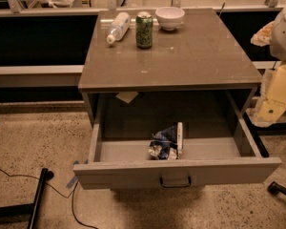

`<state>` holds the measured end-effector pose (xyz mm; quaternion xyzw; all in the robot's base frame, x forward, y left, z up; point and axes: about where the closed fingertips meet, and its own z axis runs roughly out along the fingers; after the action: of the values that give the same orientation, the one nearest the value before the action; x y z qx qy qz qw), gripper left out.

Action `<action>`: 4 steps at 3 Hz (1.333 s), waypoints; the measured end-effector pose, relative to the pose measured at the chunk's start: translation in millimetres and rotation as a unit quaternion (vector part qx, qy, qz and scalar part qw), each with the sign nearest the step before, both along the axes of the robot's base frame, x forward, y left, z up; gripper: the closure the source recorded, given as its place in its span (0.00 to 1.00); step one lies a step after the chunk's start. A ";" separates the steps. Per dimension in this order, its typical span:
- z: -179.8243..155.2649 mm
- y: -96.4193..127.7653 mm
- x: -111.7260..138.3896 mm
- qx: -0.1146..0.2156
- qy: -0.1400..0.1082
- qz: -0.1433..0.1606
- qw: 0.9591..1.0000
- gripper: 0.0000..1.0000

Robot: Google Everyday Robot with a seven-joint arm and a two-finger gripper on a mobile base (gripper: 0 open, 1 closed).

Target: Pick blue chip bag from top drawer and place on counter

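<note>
The top drawer [133, 171] is pulled open under the counter [190, 51], its dark handle at the front centre. The blue chip bag [163, 144], crumpled with white and silvery patches, lies inside near the drawer's front, about the middle. My arm shows at the right edge as white and cream-coloured parts; the gripper [270, 109] hangs there beside the counter's right side, above and to the right of the open drawer, well away from the bag. It holds nothing that I can see.
On the counter's far end lie a clear plastic bottle [118, 27] on its side, a green can [144, 30] and a white bowl [169, 17]. A black stand leg [37, 197] and cables lie on the floor at left. Another black leg [281, 190] lies at lower right.
</note>
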<state>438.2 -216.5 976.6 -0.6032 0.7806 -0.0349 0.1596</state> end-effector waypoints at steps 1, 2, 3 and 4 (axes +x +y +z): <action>0.0 0.0 0.0 0.000 0.000 0.000 1.000 0.00; -14.2 -2.0 9.0 0.006 0.013 -0.025 1.000 0.00; -64.4 -5.9 26.1 0.041 0.040 -0.098 0.994 0.00; -145.4 -5.3 43.0 0.056 0.049 -0.199 0.977 0.00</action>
<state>481.2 -221.9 831.2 -0.4264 0.8928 0.0077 0.1448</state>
